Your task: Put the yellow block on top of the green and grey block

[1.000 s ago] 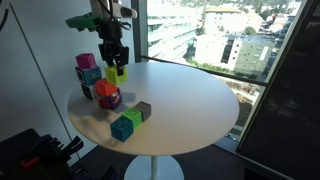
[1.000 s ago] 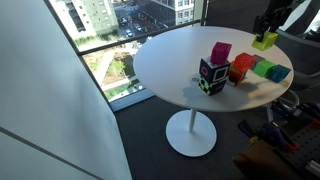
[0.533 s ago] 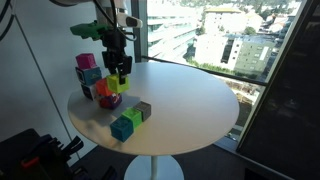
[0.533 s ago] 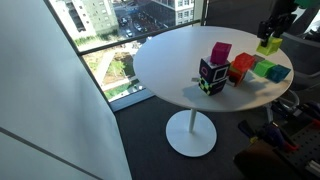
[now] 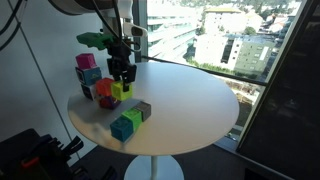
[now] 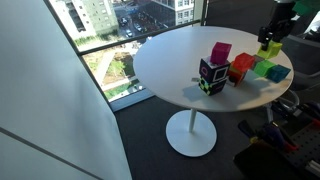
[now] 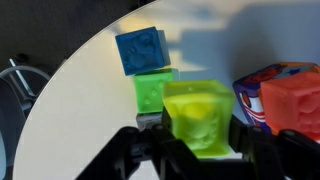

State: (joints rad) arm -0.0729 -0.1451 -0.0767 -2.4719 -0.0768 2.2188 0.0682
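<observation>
The gripper (image 5: pixel 122 82) hangs over the round white table (image 5: pixel 190 95), its jaws clamped on the yellow block (image 5: pixel 121 91), which it holds clear of the tabletop. In the wrist view the dark fingers (image 7: pixel 130 150) press the yellow block (image 7: pixel 200 112) from both sides.

The green and grey block (image 5: pixel 133 117) rests on the table at about 5 o'clock from the held cube in an exterior view, nearer the table's front edge and apart from it. A teal-blue cube (image 5: pixel 122 128) sits just beside the pair at 7 o'clock.

In the wrist view the green cube (image 7: pixel 153 92) shows at 10 o'clock from the yellow block, with only a sliver of grey below it, and the blue cube (image 7: pixel 140 50) lies at 11 o'clock from the green one. An orange cube (image 7: pixel 295 105) stands at 3 o'clock of the yellow block.

In an exterior view a cluster of pink, teal, orange and red cubes (image 5: pixel 95 82) stands at 9 o'clock of the gripper. In an exterior view the gripper (image 6: pixel 271 40) holds the yellow block (image 6: pixel 270 47) beside the stacked cubes (image 6: pixel 255 68).
</observation>
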